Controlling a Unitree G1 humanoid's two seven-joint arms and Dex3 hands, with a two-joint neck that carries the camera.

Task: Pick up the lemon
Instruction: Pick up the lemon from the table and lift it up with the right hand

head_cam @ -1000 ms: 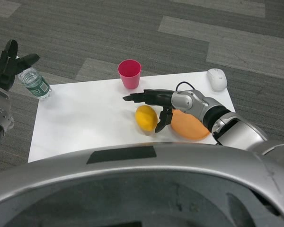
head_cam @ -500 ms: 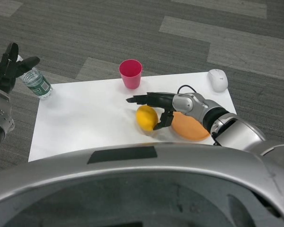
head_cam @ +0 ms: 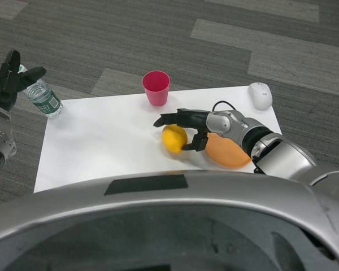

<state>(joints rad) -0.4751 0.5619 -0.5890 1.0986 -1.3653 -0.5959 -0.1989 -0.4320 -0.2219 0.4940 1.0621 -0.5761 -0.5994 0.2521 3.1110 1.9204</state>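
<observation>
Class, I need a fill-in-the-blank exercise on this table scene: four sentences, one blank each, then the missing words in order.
1. The right hand reaches over the ____, a yellow fruit.
2. The cup at the table's far edge is ____ in colour.
3. The water bottle lies at the table's far ____ corner.
4. The white computer mouse sits at the table's far ____ corner.

Missing words: lemon; pink; left; right

The right hand [head_cam: 186, 129] has closed in on the lemon [head_cam: 173, 139], its thumb now against the fruit's near side, fingers stretched above it.
</observation>
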